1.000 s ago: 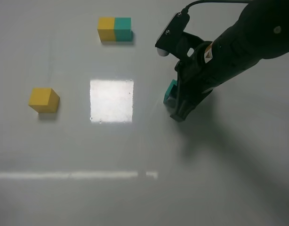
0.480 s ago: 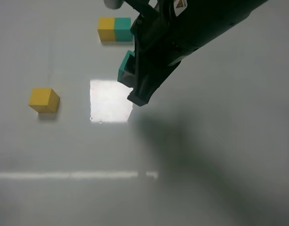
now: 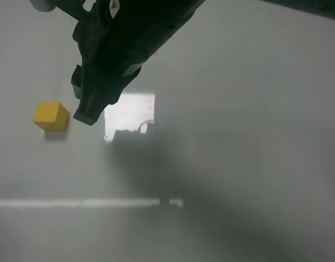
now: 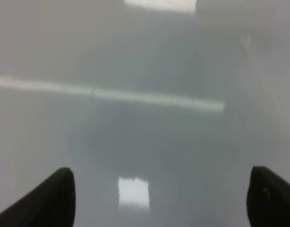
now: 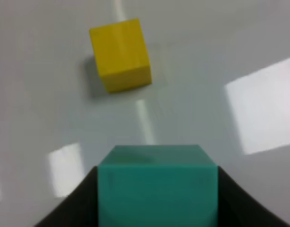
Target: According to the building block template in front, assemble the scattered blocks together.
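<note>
The mustard-yellow cube [image 3: 51,115] sits on the grey table at the left; it also shows in the right wrist view [image 5: 120,54]. My right gripper [image 3: 85,106] has reached across to the left and hangs above the table just right of the yellow cube. In the right wrist view the right gripper [image 5: 157,201] is shut on the teal-green cube [image 5: 157,182]; the arm hides that cube in the exterior high view. The template is hidden behind the right arm. My left gripper [image 4: 166,203] is open and empty over bare table.
A bright square light reflection [image 3: 132,112] lies on the glossy table right of the yellow cube, and a bright stripe [image 3: 85,203] runs across the near part. The right arm's shadow falls over the middle.
My right arm has swung left across the table with the teal-green cube in its grip, from right of the middle to beside the yellow cube. It now covers the template.
</note>
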Tool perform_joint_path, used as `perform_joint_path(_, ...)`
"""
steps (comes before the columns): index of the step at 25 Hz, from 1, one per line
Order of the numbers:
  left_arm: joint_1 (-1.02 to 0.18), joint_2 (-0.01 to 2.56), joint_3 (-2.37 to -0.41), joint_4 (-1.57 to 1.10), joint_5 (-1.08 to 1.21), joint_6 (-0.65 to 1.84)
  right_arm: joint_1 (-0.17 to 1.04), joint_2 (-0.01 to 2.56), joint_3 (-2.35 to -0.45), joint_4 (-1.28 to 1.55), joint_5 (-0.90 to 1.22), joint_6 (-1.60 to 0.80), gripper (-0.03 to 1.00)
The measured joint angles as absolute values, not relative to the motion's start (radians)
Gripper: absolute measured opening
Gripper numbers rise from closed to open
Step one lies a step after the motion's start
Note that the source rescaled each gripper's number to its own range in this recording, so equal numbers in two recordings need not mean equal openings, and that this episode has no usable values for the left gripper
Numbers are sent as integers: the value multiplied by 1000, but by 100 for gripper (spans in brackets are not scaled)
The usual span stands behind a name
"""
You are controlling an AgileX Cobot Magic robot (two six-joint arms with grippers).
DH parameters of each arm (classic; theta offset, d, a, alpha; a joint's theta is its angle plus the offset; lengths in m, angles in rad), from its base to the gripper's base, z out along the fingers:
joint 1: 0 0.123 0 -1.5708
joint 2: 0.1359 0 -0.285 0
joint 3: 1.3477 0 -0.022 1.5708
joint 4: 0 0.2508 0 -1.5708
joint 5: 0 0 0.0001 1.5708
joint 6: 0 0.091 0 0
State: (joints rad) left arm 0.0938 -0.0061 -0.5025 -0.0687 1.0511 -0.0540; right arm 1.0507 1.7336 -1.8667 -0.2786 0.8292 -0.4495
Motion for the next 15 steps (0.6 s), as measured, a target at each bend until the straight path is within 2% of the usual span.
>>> perform_joint_path(15, 94, -6, -503, -69, 1051, -54, 1051, 1944, -2058, -211, 829, -558, 0)
